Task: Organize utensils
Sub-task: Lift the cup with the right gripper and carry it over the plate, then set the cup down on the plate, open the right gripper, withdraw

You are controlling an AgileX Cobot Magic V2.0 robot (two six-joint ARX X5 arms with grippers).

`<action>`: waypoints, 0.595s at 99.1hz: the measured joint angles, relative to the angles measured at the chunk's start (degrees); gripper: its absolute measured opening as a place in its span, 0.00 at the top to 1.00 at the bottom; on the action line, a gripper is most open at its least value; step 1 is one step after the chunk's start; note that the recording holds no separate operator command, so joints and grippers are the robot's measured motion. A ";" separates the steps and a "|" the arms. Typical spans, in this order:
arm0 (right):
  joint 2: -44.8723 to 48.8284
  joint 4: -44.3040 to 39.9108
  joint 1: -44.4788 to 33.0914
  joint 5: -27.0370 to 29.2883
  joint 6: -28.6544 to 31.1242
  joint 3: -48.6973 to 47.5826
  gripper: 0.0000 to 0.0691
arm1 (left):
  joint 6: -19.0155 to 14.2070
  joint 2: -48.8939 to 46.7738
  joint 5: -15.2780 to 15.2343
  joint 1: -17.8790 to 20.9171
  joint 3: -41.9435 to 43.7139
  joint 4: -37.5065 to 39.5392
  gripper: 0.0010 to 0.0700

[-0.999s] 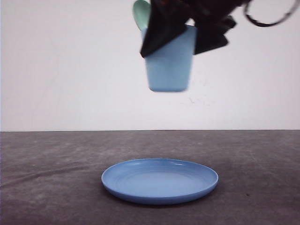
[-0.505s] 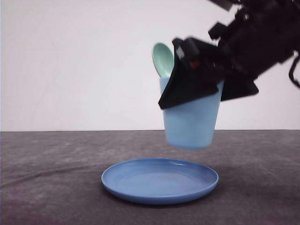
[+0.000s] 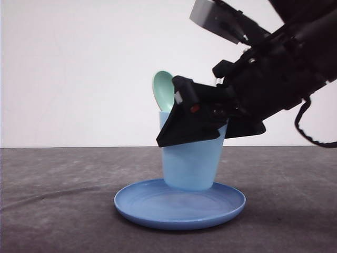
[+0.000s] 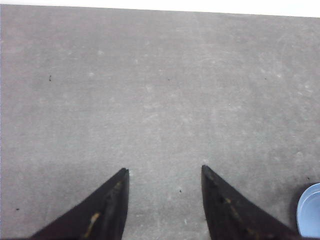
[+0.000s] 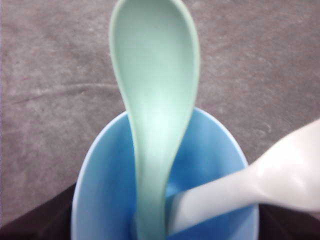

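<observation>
A light blue cup [image 3: 189, 163] has its base just above the round blue plate [image 3: 138, 204], tilted slightly. My right gripper [image 3: 192, 132] is shut on the cup's upper wall, with a dark finger [image 5: 45, 220] on either side. The mint-green spoon [image 3: 164, 90] stands in the cup, bowl up. In the right wrist view the spoon [image 5: 155, 85] and the white fork [image 5: 280, 180] lean handle-down inside the cup [image 5: 102, 190]; the fork's tines run out of the picture. My left gripper [image 4: 165, 172] hangs open over bare table, holding nothing.
The table [image 3: 58, 190] is dark grey and meets a white wall at the back. A pale blue curved edge, likely the plate [image 4: 310, 210], shows to one side of the left fingers. Bare table lies on both sides of the plate.
The right gripper has carried the cup with the utensils down from high above the plate until its base was just above the plate. The plate has not moved.
</observation>
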 joint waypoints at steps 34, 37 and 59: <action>5.38 2.95 0.04 0.00 0.00 0.02 0.37 | 0.00 0.00 0.00 0.00 0.00 0.00 0.62; 5.38 2.97 0.04 0.00 0.00 0.02 0.37 | -0.02 0.00 0.00 0.00 0.00 0.00 0.62; 5.40 2.93 0.04 -0.09 0.00 0.02 0.25 | 0.00 0.00 0.00 0.00 0.00 0.00 0.62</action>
